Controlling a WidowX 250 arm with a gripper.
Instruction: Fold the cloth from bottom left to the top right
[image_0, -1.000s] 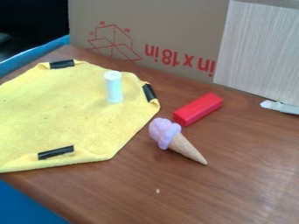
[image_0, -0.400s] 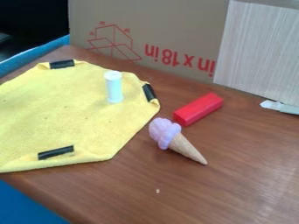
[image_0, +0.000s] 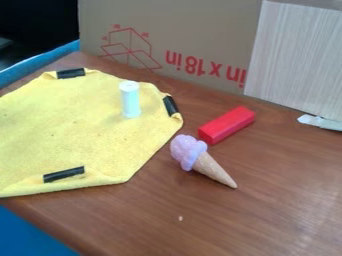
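yellow cloth (image_0: 80, 127) spread mostly flat over the left part of the brown wooden table (image_0: 267, 205), cut off by the left side of the view; not folded across from bottom left to top right. black strips on it near the margin: one at the top (image_0: 70, 73), one at the right (image_0: 171, 106), one at the bottom (image_0: 63, 174). the cloth is slightly ruffled beside these. white cylinder (image_0: 131, 102) upright on the cloth, toward its upper right. on bare wood right of the cloth: red block (image_0: 227, 125), lying at a slant; toy ice cream cone (image_0: 204, 161) on its side just below the block, lilac scoop toward the cloth, tip toward the lower right. tiny pale speck (image_0: 180, 218) farther down. behind: cardboard (image_0: 194, 30) with red markings, pale wood-grain panel (image_0: 300, 55) at right. state of the claw: cannot tell.
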